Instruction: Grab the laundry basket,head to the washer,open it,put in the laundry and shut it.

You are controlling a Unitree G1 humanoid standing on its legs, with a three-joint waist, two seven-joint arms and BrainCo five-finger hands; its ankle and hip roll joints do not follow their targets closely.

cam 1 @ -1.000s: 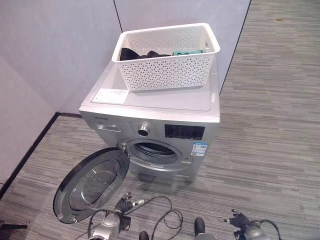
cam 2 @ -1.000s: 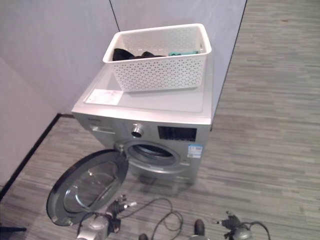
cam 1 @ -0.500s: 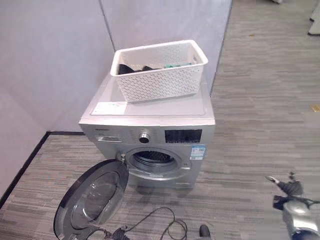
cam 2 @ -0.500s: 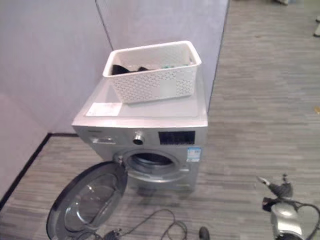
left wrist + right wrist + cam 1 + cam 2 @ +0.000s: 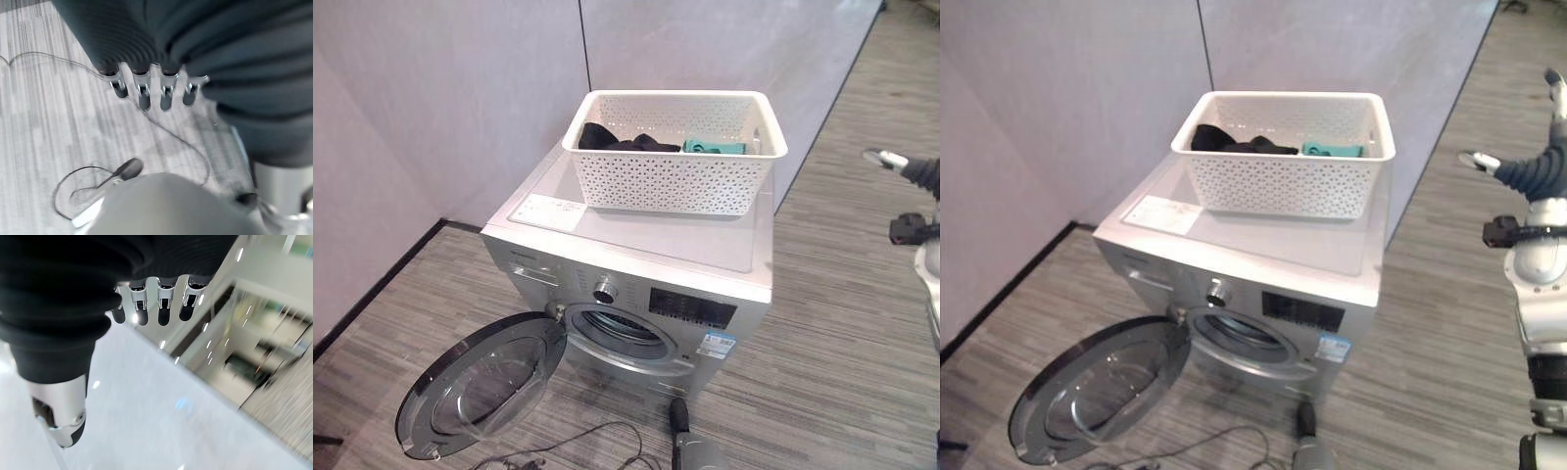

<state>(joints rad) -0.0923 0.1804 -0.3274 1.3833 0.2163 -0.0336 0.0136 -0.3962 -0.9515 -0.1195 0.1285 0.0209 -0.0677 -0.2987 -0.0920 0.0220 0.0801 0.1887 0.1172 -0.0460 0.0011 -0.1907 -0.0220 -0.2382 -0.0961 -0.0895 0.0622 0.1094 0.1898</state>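
Note:
A white perforated laundry basket (image 5: 675,176) stands on top of the silver front-loading washer (image 5: 636,250). Dark clothes (image 5: 612,141) and a teal item (image 5: 713,147) lie inside it. The washer's round door (image 5: 480,387) hangs wide open to the left, low over the floor, and the drum opening (image 5: 622,328) is exposed. My right hand (image 5: 1533,166) is raised at the far right, about level with the basket and well apart from it, fingers spread and holding nothing. My left hand (image 5: 151,93) hangs low over the striped floor, fingers straight and holding nothing.
Grey partition walls (image 5: 460,88) stand close behind and to the left of the washer. A white label sheet (image 5: 553,208) lies on the washer top in front of the basket. Striped grey floor (image 5: 842,333) stretches to the right.
The whole view has shifted, so the camera moved. My right hand has risen from near the floor to basket height at the right. Basket and washer door stay as they were.

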